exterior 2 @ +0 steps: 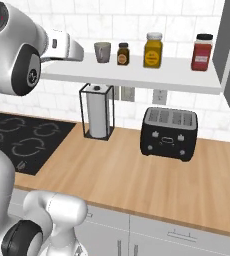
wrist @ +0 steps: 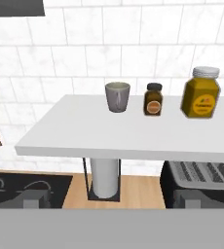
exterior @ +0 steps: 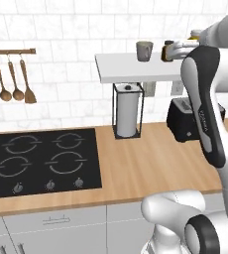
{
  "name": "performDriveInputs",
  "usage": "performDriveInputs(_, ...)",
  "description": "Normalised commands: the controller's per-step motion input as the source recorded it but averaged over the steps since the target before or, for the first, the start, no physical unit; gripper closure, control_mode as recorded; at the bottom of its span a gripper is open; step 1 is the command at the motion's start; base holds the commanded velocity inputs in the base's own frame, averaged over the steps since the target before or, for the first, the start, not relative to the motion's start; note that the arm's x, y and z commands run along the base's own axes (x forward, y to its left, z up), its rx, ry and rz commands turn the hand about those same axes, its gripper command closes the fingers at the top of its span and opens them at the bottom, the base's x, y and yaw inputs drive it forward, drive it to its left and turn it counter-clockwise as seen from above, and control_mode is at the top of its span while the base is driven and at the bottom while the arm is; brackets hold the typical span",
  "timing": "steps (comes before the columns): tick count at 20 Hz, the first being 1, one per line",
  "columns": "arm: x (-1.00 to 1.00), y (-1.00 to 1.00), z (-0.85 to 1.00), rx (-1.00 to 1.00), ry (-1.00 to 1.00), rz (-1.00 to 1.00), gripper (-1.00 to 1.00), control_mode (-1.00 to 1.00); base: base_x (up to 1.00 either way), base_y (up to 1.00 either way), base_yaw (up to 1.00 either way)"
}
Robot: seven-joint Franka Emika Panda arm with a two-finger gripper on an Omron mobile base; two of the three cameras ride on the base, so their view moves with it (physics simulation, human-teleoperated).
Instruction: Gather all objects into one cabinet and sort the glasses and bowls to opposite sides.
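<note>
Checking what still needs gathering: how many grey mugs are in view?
1: the grey mug stands on the white shelf, left of the small brown jar. Others may be out of view.

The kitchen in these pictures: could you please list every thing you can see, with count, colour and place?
mug: one, grey, on the white shelf, left of the jars
jars: three; small brown, yellow, red, in a row on the shelf
paper towel roll: one, white, in a black stand under the shelf
toaster: one, black, on the wooden counter
stove: one, black, left in the counter
spoons: brown, hanging on a wall rail
gripper: open, holding nothing, facing the shelf
</note>
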Motion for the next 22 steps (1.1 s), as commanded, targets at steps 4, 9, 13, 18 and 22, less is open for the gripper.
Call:
performDriveInputs(4, 0.15, 0.01, 0.00, 0.00, 0.00, 0.00, -1.00, -1.00, 0.00, 0.00, 0.00)
performDriveInputs(9, 0.32, 0.00, -0.01, 0.00, 0.00, 0.00, -1.00, -1.00, 0.00, 0.00, 0.00)
performDriveInputs(13, 0.30, 0.00, 0.00, 0.00, 0.00, 0.00, -1.00, -1.00, 0.00, 0.00, 0.00)
performDriveInputs(18, 0.18, 0.00, -0.03, 0.00, 0.00, 0.00, -1.00, -1.00, 0.00, 0.00, 0.00)
performDriveInputs(22, 0.03, 0.00, -0.14, 0.00, 0.00, 0.00, -1.00, -1.00, 0.00, 0.00, 0.00)
